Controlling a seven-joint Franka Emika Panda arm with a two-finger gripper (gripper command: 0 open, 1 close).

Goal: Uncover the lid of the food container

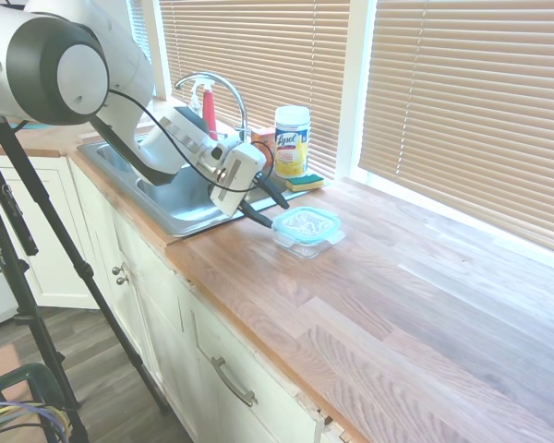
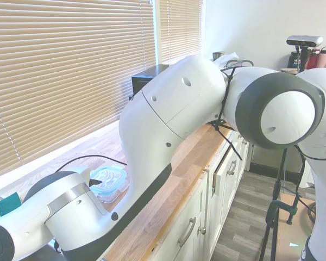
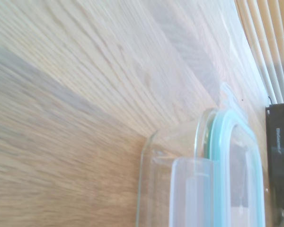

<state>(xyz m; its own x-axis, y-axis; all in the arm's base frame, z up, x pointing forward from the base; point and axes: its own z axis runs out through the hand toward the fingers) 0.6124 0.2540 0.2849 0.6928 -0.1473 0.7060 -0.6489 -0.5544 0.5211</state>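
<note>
- The food container, a small clear glass dish, is sitting on the wooden countertop just beside the steel sink, with blinds covering the window behind it.
- The lid, clear in the middle with a teal rim, is lying on top of the dish (in the wrist view one clear latch flap is hanging down over the glass wall).
- The gripper is reaching in low from the sink side, its dark fingers pointing at the near edge of the container; how wide they are standing, and whether they are touching the lid, I cannot tell from these views.
- In the second exterior view the arm's bulk is hiding only part of the dish, leaving most of the lid showing.
- A Lysol wipes canister is standing upright behind the container, near the window, with a yellow-green sponge lying at its foot.
- A curved faucet is rising over the sink.
</note>
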